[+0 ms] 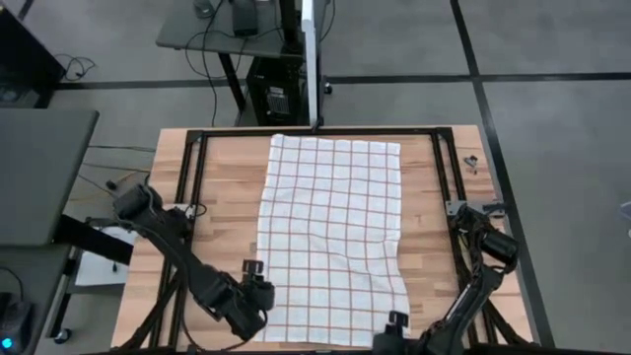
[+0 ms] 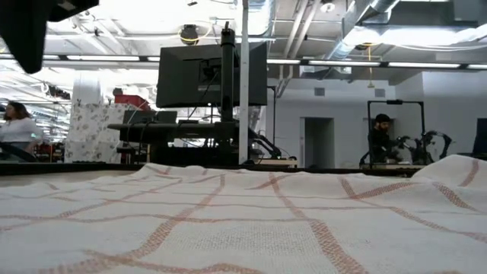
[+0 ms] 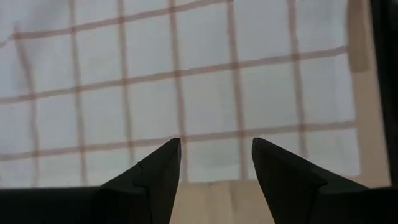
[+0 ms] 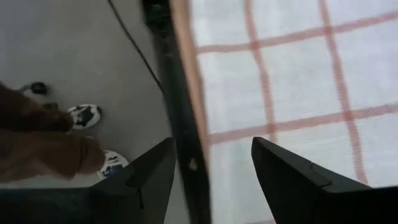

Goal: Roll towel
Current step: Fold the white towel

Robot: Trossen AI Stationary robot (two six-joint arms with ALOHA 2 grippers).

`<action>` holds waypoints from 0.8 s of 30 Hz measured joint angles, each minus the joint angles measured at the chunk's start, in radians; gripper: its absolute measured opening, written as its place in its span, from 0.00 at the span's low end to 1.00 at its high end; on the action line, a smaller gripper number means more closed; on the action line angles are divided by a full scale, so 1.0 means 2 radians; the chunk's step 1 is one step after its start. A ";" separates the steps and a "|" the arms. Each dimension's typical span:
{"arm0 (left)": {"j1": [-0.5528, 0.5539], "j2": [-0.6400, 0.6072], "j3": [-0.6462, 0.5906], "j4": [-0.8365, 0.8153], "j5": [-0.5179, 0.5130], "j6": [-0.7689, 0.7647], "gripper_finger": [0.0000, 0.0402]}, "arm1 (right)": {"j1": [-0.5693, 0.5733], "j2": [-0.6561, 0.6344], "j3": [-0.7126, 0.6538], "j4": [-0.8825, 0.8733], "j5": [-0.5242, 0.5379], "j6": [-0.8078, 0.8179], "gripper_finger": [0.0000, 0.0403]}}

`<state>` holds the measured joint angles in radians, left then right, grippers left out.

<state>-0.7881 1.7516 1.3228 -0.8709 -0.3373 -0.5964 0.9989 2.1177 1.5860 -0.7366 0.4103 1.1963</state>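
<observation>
Lying flat on the wooden worktop (image 1: 217, 177), the towel (image 1: 330, 237) is a thin white woven cloth with a grid of thin red-brown lines. It is spread open as a tall rectangle down the middle of the worktop, between the two arms, reaching from the far edge to the near edge. Its surface shows mild ripples, and its right border bows inward toward the near end. A black frame (image 1: 187, 168) runs along the worktop sides.

At the left, the left pincer (image 1: 258, 289) sits at the near left corner of the towel, just beside its left border. In the left wrist view its two dark pointed fingers (image 3: 152, 180) stand apart with nothing between them, over bare wood at the cloth's edge.

At the right, the right pincer (image 1: 394, 330) sits at the near edge of the worktop, at the towel's near right corner. In the right wrist view its fingers (image 4: 292, 180) stand apart and hold nothing; one is over the cloth, the other beyond the worktop edge above the grey floor (image 4: 74, 56), where a person's shoes (image 4: 84, 116) show.
</observation>
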 joint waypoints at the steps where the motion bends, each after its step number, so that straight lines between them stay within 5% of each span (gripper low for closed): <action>1: -0.003 0.001 -0.002 0.011 0.000 0.000 0.46 | -0.002 0.000 0.000 -0.004 0.000 0.004 0.51; 13: -0.031 0.013 -0.045 0.204 0.021 0.042 0.46 | -0.021 -0.001 -0.002 -0.064 -0.009 -0.040 0.51; 24: -0.040 0.181 0.130 0.095 0.022 -0.037 0.43 | 0.000 -0.001 -0.032 -0.013 -0.010 -0.040 0.51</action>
<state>-0.8679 2.1145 1.5833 -0.6818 -0.2924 -0.6702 0.9996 2.1150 1.5213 -0.7617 0.3911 1.1164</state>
